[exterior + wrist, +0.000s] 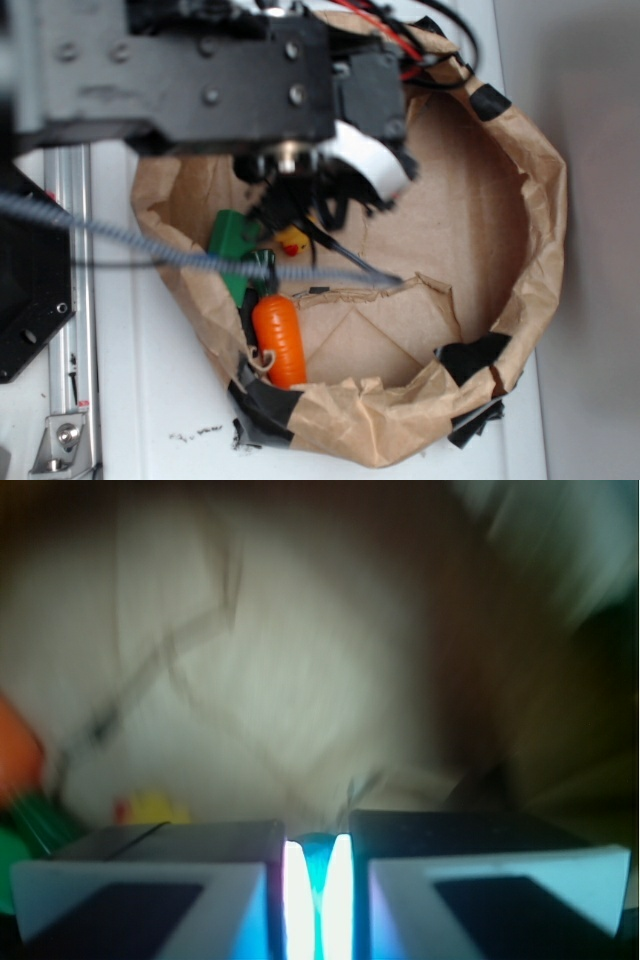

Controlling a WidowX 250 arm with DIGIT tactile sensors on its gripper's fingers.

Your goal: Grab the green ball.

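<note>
In the wrist view my gripper (318,880) has its jaws drawn almost together. A thin teal-green sliver is pinched between the bright pads, which I take to be the green ball (318,846); only that strip shows. The view is blurred by motion. In the exterior view the black arm (230,80) hangs high over the back left of the brown paper bag (545,250), and it hides the fingers and the ball.
Inside the bag lie a yellow duck (292,241) (150,808), a dark green block (235,236) and an orange carrot (281,342) (14,750) against the front left wall. A grey cable (150,245) crosses the bag's left side. A metal rail (70,300) runs along the left.
</note>
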